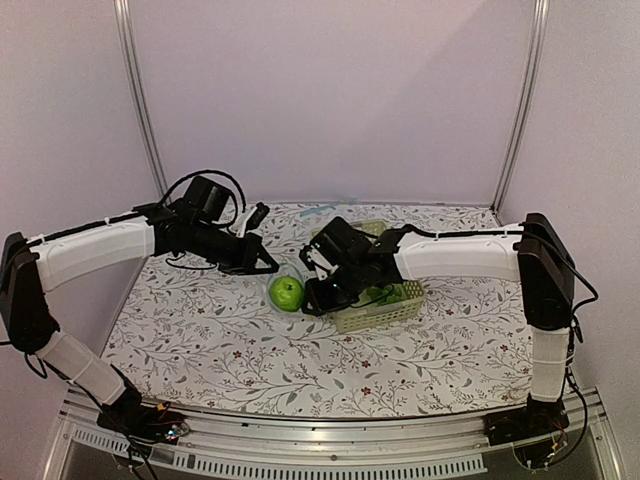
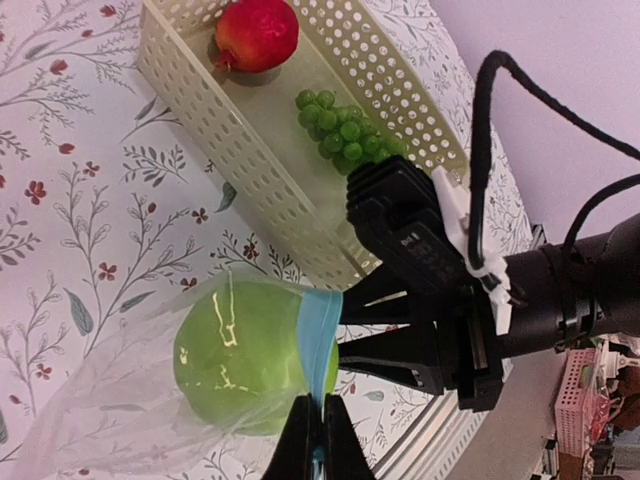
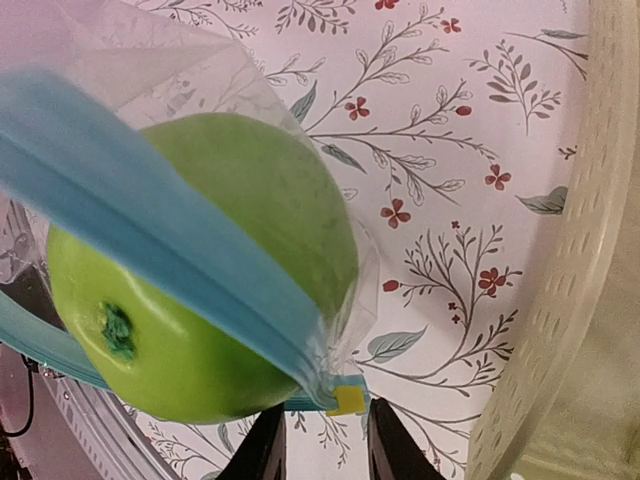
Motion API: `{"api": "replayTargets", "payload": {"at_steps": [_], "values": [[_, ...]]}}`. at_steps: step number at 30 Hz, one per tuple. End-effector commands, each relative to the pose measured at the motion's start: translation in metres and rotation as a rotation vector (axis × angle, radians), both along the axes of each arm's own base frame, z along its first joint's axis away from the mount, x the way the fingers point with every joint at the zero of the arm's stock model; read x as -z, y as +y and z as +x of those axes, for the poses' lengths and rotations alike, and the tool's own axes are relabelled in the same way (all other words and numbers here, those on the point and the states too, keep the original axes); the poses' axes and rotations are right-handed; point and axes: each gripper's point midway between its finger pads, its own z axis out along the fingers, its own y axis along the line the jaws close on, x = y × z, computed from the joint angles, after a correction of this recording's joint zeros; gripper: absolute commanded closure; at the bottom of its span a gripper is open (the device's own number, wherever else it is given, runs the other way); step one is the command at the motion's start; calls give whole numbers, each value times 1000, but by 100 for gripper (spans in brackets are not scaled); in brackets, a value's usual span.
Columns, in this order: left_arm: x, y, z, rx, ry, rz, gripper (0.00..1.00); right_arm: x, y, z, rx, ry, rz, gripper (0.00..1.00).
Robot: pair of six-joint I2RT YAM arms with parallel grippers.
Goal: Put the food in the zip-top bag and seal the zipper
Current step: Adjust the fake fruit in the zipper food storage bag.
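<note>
The green apple [image 2: 240,350] sits in the mouth of the clear zip-top bag [image 2: 110,400], its end poking out past the light blue zipper [image 2: 320,325]. My left gripper [image 2: 320,445] is shut on the zipper strip at one side of the mouth. My right gripper [image 3: 325,450] is open, and the zipper's [image 3: 150,230] corner with its yellow tab [image 3: 350,398] lies just ahead of its two fingertips. The green apple [image 3: 200,290] fills much of the left half of that view. From above, the green apple [image 1: 286,292] lies between my left gripper [image 1: 266,264] and right gripper [image 1: 312,294]. The red pomegranate [image 2: 258,32] rests in the basket.
A pale perforated basket [image 2: 230,130] holds a bunch of green grapes [image 2: 345,130] beside the red pomegranate. The basket [image 1: 392,312] stands just right of the bag, under my right arm. Its wall [image 3: 560,300] runs close along my right gripper.
</note>
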Motion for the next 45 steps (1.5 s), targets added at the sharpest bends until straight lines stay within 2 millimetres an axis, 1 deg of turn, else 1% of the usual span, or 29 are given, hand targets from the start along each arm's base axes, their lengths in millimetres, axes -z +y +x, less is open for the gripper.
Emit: {"api": "replayTargets", "payload": {"at_steps": [1,5,6,11,14,17,18,19,21,22,24,25,28,31,34,38,42,45], "values": [[-14,6,7,-41,2,-85,100,1,8,-3,-8,14,33,74],[-17,5,4,-31,23,-130,100,2,7,0,3,1,28,82],[-18,4,3,-27,27,-140,100,4,7,0,7,-1,23,83],[-20,2,-1,-11,40,-169,100,5,8,5,16,-16,16,85],[-19,4,-1,-19,39,-162,100,3,8,6,16,-16,13,86],[-14,12,2,-48,26,-127,100,-2,-2,2,20,-25,-7,86],[-11,14,3,-53,31,-123,100,-11,-8,0,22,-35,-3,85],[-9,14,3,-50,39,-127,100,-15,-13,-1,27,-41,-6,84],[-7,9,2,-30,67,-156,100,-30,-23,-6,27,-53,-3,81],[-6,6,0,-16,81,-172,100,-46,-29,-8,30,-72,11,78],[-8,1,1,0,96,-192,100,-63,-41,-12,36,-93,8,75],[-8,0,1,6,99,-196,100,-77,-47,-14,38,-111,20,72],[-6,-4,1,21,117,-207,100,-100,-55,-22,25,-124,51,69],[4,-8,-1,46,151,-211,100,-111,-48,-30,3,-112,97,70],[17,-9,-2,64,170,-194,100,-110,-31,-34,-6,-113,120,71],[28,-9,-2,79,182,-174,100,-94,-9,-33,-7,-94,138,73],[30,-10,0,88,177,-171,100,-68,8,-27,-1,-71,131,74],[33,-11,0,92,184,-172,100,-63,21,-23,-7,-70,151,74]]}}
